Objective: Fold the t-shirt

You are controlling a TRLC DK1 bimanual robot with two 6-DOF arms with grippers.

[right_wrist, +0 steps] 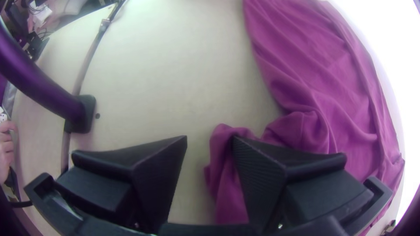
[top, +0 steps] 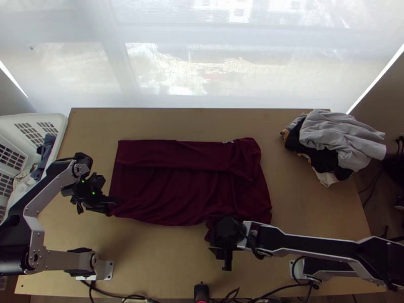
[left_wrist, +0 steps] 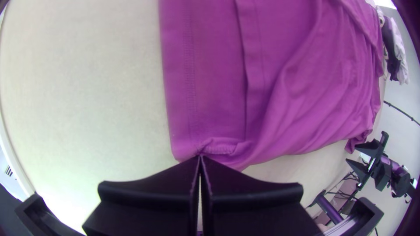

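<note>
The left arm (top: 58,184), silver-grey links with black joints, folds outward from its base, then slants up and inward to its black wrist (top: 83,189). Its gripper (top: 112,205), fitted with wide flat black fingers (left_wrist: 153,194), is closed, tips together. The right arm (top: 305,243), of matching construction, extends nearly level toward mid-table; its black gripper (top: 222,252) has both wide flat fingers (right_wrist: 159,175) apart, a clear gap between the tips
</note>
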